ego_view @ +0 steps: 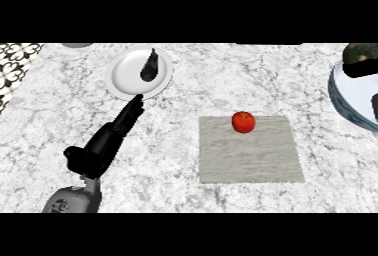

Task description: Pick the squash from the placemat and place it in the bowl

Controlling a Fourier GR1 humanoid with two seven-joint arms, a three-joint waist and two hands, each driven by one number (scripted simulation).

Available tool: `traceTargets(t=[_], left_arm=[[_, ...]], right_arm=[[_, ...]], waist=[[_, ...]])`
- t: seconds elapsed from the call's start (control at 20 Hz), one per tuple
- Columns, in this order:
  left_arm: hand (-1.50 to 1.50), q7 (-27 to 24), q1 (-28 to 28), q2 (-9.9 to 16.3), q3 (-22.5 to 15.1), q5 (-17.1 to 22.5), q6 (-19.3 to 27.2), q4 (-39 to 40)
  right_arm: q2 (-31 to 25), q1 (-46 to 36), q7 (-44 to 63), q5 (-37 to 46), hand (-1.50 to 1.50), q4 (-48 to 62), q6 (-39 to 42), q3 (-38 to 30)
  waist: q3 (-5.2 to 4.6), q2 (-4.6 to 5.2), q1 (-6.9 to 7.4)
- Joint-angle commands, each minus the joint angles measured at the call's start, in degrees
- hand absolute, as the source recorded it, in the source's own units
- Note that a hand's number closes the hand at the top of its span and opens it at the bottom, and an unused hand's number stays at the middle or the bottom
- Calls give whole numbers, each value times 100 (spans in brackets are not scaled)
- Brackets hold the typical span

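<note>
Now lay dark squash (150, 66) in white bowl (122, 75), just beyond straight, released fingers (133, 107) of left hand (100, 147).

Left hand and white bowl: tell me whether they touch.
Cannot tell. In the head view the left hand's straight fingertips overlap the white bowl's near rim, but height is unreadable.

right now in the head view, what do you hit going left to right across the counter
left hand → white bowl holding the dark squash → grey placemat with a red fruit at its far edge → large blue-rimmed dish cut off at the right edge
</note>
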Motion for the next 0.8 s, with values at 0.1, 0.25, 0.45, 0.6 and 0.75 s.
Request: traceTargets(t=[0.1,0.25,0.45,0.6,0.75], left_arm=[[0,191,-176,-246,-169,-189,219,-118],[0,88,0,-60,-98,-69,-17,-111],[0,-185,126,-18,-88,-87,-79,-39],[0,-98,62,11,-72,-59,-117,-153],[0,102,18,-53,-77,-14,-88,-258]], right_arm=[[-529,-189,-839,141,150,1558,-858,-387],[-600,-289,-942,-281,150,2004,201,-519],[-659,-551,-1117,-906,150,2716,825,-1059],[-761,-346,-2079,-1291,-150,3085,749,-1381],[-933,-653,-2629,-1377,-150,3316,580,-1512]], waist=[[6,23,64],[5,23,73],[12,61,150],[19,55,136],[17,56,163]])
